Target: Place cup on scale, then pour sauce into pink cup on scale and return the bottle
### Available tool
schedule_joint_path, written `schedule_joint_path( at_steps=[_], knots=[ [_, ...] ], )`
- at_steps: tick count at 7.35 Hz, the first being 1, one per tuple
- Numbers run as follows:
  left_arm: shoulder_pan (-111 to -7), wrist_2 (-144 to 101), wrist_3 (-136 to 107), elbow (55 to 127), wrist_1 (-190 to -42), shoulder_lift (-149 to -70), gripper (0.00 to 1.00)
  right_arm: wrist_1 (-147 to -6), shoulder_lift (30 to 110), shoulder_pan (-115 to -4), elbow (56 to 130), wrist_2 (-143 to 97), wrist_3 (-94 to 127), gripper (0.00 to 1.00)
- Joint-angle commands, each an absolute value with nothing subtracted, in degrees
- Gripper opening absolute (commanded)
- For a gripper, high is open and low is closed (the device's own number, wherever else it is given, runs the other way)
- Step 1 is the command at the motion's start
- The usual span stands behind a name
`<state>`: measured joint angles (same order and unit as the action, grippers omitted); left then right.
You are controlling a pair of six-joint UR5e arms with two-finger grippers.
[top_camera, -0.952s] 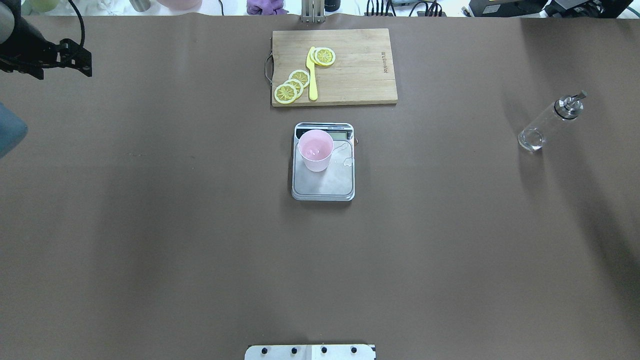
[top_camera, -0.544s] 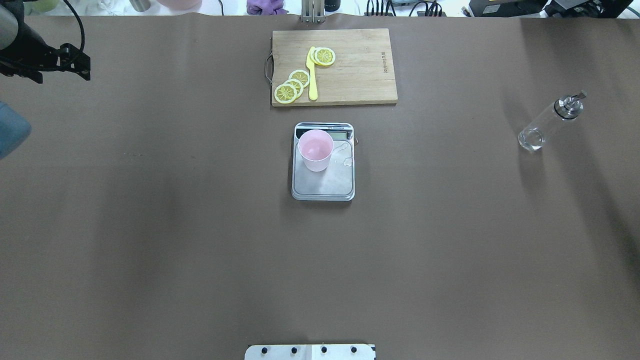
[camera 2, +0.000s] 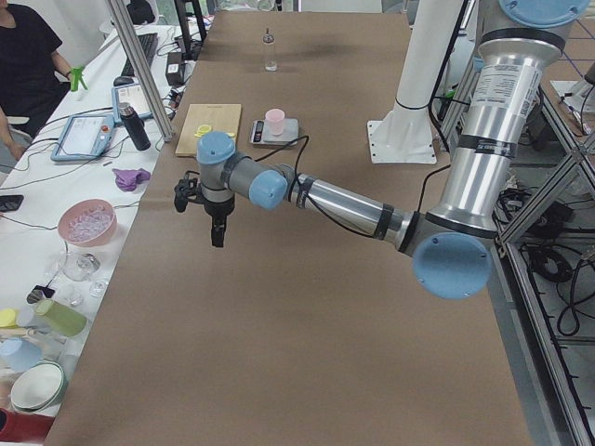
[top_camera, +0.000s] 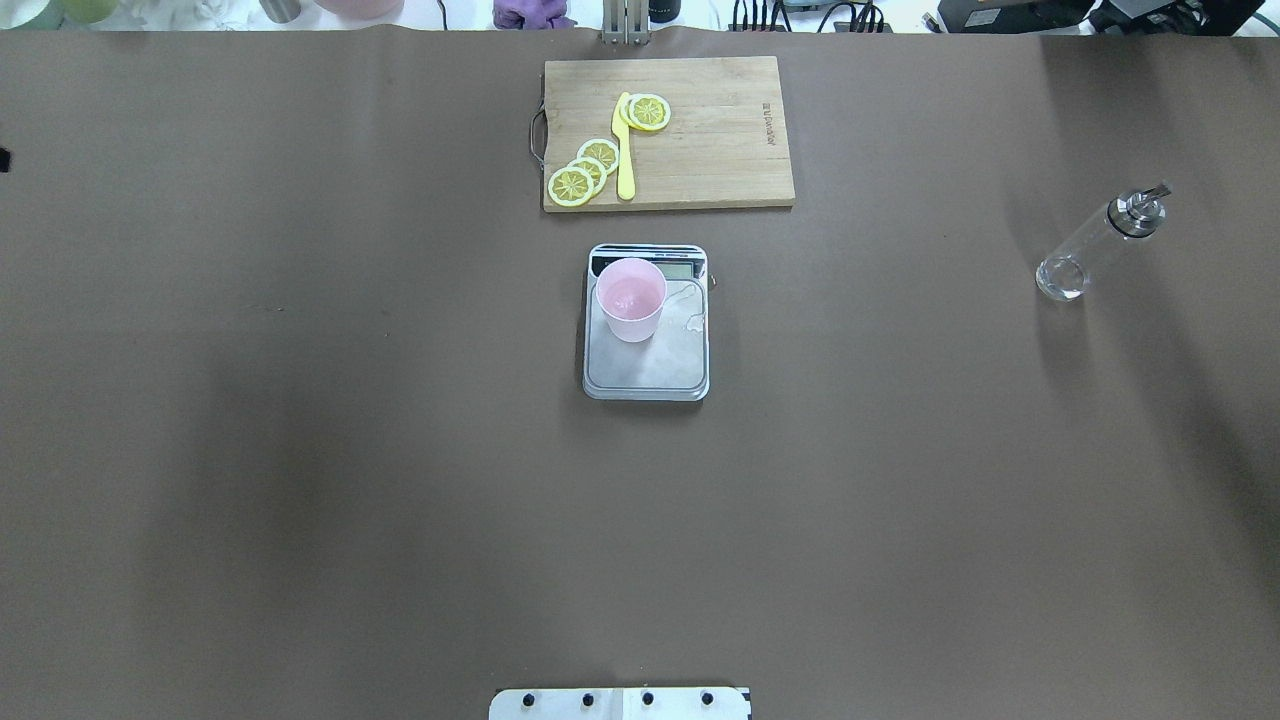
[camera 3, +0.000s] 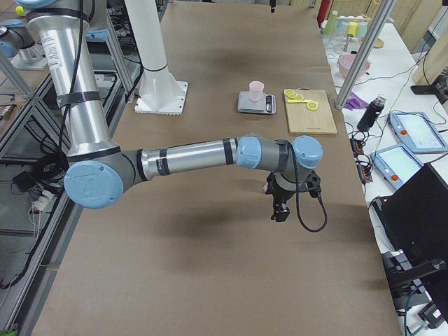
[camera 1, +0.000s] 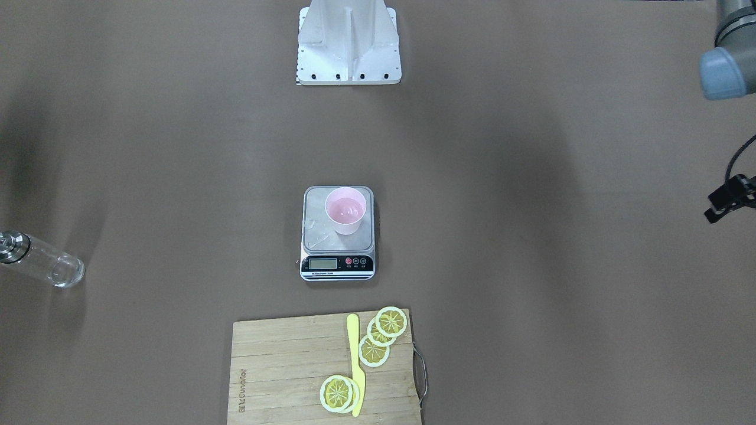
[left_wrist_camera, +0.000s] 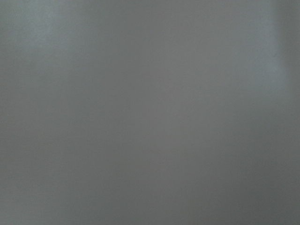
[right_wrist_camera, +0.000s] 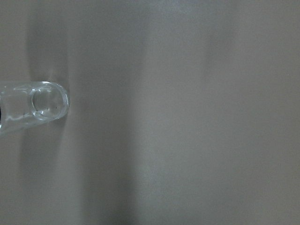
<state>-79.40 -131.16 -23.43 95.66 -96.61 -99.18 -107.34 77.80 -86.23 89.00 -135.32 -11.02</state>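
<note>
Brown and papery, the worktop (camera 1: 531, 177) lies quiet. From the operators' side, the cup (camera 1: 345, 217) stands on the scale (camera 1: 316, 233) at the worktop's middle with liquid in it. The bottle (camera 1: 44, 265) stands free near the end on the robot's right. The left gripper (camera 1: 729, 200) peeks in at the opposite end, and I cannot tell whether it is spread or pressed together.

From overhead, a wet glint sits on the steel beside the cup. The cutting board (top_camera: 700, 140), with lemon slices (top_camera: 585, 170) and a yellow knife (top_camera: 625, 150), lies at the far edge just beyond the scale, in nobody's way.

From the right end, the right gripper (camera 3: 280, 208) hangs over bare worktop; its state I cannot tell either.

The right wrist view catches only the bottle's base at its border, with no fingers around it.

Pouring and return look done to me. The arms should park high and wide, so that nothing nudges the bottle or the scale.
</note>
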Motion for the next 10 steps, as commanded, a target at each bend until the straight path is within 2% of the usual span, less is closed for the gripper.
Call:
schedule_joint_path(
  at_steps=[1, 3, 10],
  knots=[
    [-86.99, -133.85, -12.31, 94.14, -96.33, -91.17, 0.98, -107.49, 78.22, -86.48, 88.95, -138.06, -10.90, 1.00],
    [-87.72, -133.86, -11.87, 92.03, -95.28, -88.88, 0.98, -107.49, 78.57, -86.48, 88.68, -137.90, -10.72, 1.00],
    [-88.15, -133.95, -11.87, 92.29, -95.27, -88.42, 0.98, -107.40, 78.92, -86.40, 88.42, -137.72, -8.35, 1.00]
  ],
)
